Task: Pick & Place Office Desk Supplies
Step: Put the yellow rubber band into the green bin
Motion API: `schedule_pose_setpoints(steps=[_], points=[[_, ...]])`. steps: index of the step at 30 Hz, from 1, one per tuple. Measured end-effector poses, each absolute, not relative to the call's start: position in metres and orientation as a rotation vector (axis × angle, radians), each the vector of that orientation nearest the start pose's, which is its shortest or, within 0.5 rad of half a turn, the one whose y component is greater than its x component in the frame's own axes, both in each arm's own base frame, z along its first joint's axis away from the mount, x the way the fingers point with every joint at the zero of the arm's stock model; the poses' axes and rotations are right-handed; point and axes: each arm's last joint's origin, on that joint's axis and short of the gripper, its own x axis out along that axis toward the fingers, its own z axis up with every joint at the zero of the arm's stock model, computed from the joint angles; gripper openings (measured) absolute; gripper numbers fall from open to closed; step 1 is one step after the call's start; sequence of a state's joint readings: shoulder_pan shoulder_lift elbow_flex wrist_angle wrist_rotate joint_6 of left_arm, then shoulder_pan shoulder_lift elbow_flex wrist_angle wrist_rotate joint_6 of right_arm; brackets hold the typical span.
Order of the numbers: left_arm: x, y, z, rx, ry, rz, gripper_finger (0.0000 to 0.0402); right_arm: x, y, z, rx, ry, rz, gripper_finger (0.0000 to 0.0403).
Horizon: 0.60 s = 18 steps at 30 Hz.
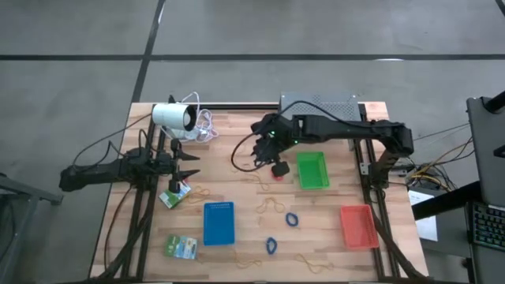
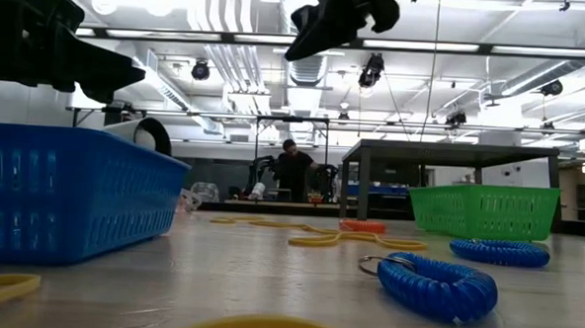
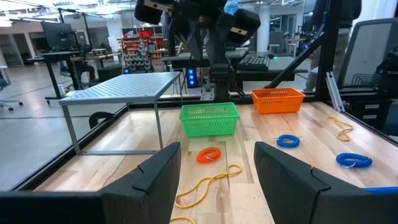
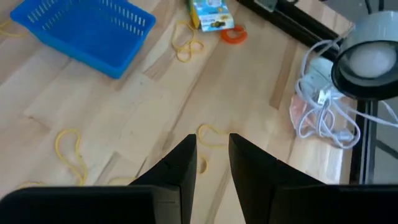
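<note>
You are working over a table point(image 1: 237, 134) of pale wooden planks with visible seams, standing on a grey concrete floor. Level across the table you see a large hall with white ceiling ducts and strip lights, dark tables, and a person point(image 2: 292, 169) standing far off. No writing on the packets can be read.

Your left gripper point(image 1: 192, 165) hovers at the left side of the table with its fingers spread wide and nothing between them. Just near of it lies a green-and-white flat packet point(image 1: 175, 195); a second packet point(image 1: 181, 247) lies at the near left edge.

Your right gripper point(image 1: 256, 151) hangs above the table's middle, its fingers point(image 4: 180, 163) a narrow gap apart with nothing in them. A small red loop point(image 1: 279, 170) lies just beside the green tray point(image 1: 312, 170).

The trays are plastic mesh baskets: the blue tray point(image 1: 218, 222) near the middle, the orange-red tray point(image 1: 359, 226) to the near right. Two coiled blue loops point(image 1: 293, 219) lie between the blue and orange-red trays. Thin tan rubber bands point(image 1: 271, 207) are scattered over the planks. A white cylinder point(image 1: 173, 116) with a coiled cable sits at the far left, and a grey perforated metal stand point(image 1: 319, 103) at the far edge.
</note>
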<state>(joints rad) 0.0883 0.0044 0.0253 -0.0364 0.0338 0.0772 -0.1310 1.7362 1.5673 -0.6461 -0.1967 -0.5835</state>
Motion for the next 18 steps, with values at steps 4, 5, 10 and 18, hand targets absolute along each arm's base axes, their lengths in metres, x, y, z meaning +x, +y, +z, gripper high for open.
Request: schedule_pose_setpoints(steps=[4,5,10,18], points=[[0.096,0.008,0.168,0.076,0.018,0.054,0.0212,0.386,-0.057,0.301,-0.395,0.756,0.341,0.0094],[0.096,0.007,0.168,0.076,0.018,0.053,0.0212,0.388,-0.061,0.297,-0.389,0.759,0.357,0.0096],[0.096,0.008,0.168,0.076,0.025,0.053,0.0212,0.401,-0.078,0.286,-0.358,0.782,0.387,0.0113],[0.097,0.008,0.167,0.075,0.028,0.053,0.0212,0.433,-0.092,0.274,-0.486,0.850,0.351,0.0125]])
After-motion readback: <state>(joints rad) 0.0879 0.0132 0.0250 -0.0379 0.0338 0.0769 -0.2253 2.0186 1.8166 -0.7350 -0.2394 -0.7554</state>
